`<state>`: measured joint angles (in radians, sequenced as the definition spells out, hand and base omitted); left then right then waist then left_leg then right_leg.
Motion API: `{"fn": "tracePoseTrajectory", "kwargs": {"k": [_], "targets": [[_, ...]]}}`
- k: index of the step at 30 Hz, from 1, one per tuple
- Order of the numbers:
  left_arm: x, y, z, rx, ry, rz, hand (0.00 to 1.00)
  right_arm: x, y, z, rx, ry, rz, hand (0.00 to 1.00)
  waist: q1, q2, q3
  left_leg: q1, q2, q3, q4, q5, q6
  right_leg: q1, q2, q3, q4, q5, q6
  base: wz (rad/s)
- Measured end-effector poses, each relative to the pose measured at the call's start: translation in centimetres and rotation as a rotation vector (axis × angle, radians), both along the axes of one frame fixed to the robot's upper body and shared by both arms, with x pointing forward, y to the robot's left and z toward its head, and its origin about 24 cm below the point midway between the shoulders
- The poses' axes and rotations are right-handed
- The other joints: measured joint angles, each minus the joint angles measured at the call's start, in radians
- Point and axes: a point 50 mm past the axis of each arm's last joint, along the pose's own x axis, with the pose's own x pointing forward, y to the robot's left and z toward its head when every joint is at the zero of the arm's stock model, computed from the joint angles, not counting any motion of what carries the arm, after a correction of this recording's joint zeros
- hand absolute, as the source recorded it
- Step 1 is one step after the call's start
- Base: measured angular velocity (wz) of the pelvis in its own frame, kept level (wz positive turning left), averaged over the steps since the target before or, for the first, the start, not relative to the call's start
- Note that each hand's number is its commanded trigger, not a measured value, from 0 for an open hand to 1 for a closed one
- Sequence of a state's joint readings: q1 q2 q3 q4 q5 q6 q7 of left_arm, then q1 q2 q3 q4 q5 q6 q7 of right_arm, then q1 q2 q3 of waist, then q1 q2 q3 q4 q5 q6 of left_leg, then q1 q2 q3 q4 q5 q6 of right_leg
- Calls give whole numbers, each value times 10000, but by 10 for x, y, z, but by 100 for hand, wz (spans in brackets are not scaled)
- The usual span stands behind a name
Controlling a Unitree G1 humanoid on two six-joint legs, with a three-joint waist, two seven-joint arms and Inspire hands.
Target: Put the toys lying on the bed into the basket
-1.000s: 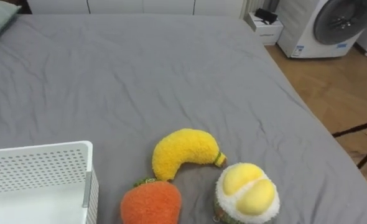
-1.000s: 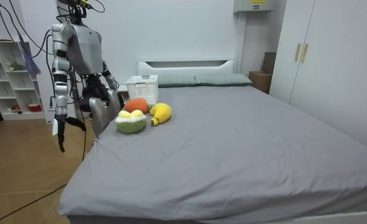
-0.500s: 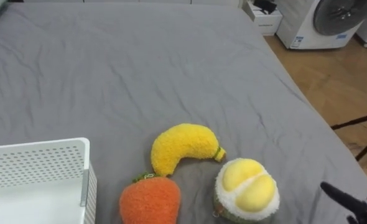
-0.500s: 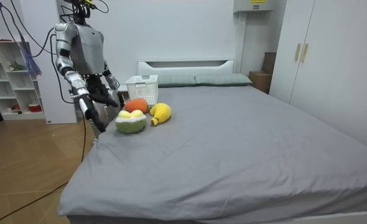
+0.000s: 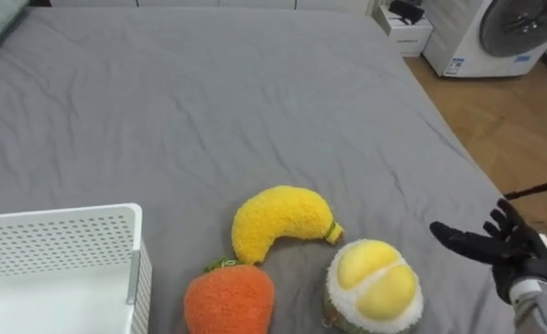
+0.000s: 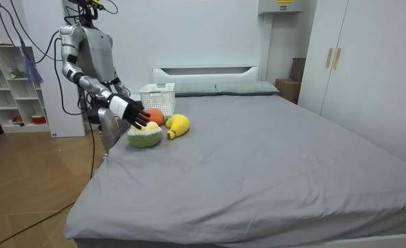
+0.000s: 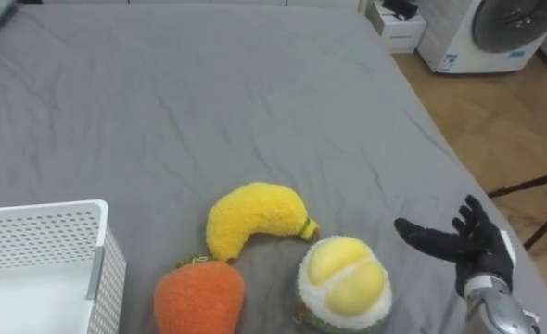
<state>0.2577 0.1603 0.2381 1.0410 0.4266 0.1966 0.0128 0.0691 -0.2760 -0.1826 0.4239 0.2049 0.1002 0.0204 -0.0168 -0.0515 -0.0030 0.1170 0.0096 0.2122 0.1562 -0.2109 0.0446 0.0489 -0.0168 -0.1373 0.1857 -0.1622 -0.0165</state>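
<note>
Beside durian plush (image 5: 375, 289), right hand (image 5: 498, 250) hovers w/ fingers spread; room view adds robot standing at bed (image 6: 272, 158) edge.

No text, number or brand can be read anywhere in these views. Two things carry print that is too small to make out. The white front-loading washing machine (image 5: 496, 37), standing on the wooden floor beyond the far corner of the grey bed, bears a small blue-and-white sticker (image 5: 456, 65) on the lower left of its front panel. In the room view, the white box mounted high on the wall (image 6: 280, 8) bears a yellow label (image 6: 283, 1) at its top edge, cut by the frame. The characters on both cannot be told.
</note>
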Motion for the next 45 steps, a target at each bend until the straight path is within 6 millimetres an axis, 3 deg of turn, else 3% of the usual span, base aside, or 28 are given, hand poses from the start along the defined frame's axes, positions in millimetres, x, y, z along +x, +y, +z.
{"fn": "tracePoseTrajectory", "kwargs": {"k": [4, 13, 18, 19, 31, 36, 43, 44, 45], "targets": [[1, -1, 0, -41, 4, -120, 0, -2, 12, -10, -1007, 1025, 1808, 0, 7, -5, -7, -9, -10, -59, 5, 0, 0, 24, -4, -44, -15, 0, 0, 3], [4, -3, -1, -58, 119, -776, 0, -10, 22, -28, -2676, 2867, 3782, 0, 185, -136, -50, -25, -27, -183, 9, 1, 1, 96, -39, -218, 10, -2, 2, 3], [10, -4, -1, -42, 47, -961, 0, -17, 22, -36, -3078, 3656, 4135, 0, 310, -278, -40, -6, -56, -340, 46, -1, 4, 206, -78, -375, -13, -18, 24, 10], [11, -4, 0, -24, 46, -979, 0, -17, 22, -37, -3211, 3797, 4227, 0, 344, -259, -4, -12, -56, -342, 49, -1, 4, 204, -78, -374, -13, -19, 24, 0], [17, -6, 0, -105, -103, -983, 0, -24, 25, -46, -3226, 4541, 4756, 0, 489, -267, 24, -186, -69, -440, 88, -3, 7, 201, -88, -446, -28, -38, 19, 2], [19, -6, -1, -160, -204, -1048, 0, -24, 33, -48, -3239, 4479, 5266, 0, 499, -231, 36, -170, -68, -524, 105, -4, 6, 215, -87, -549, -164, -25, 12, 5], [21, -10, -1, -245, -220, -1304, 0, -22, 48, -50, -3045, 4314, 5957, 0, 514, -92, 113, -181, -68, -547, 95, -4, 5, 317, -80, -548, -161, -19, 17, 0], [21, -10, -2, -255, -216, -1330, 0, -22, 48, -50, -3034, 4310, 5959, 3, 514, -81, 113, -182, -68, -547, 95, -4, 5, 317, -80, -548, -161, -19, 17, 0], [21, -10, -2, -267, -211, -1351, 0, -22, 48, -50, -3028, 4306, 5956, 51, 515, -63, 113, -182, -68, -551, 95, -4, 5, 318, -80, -548, -161, -19, 17, 0]]}}
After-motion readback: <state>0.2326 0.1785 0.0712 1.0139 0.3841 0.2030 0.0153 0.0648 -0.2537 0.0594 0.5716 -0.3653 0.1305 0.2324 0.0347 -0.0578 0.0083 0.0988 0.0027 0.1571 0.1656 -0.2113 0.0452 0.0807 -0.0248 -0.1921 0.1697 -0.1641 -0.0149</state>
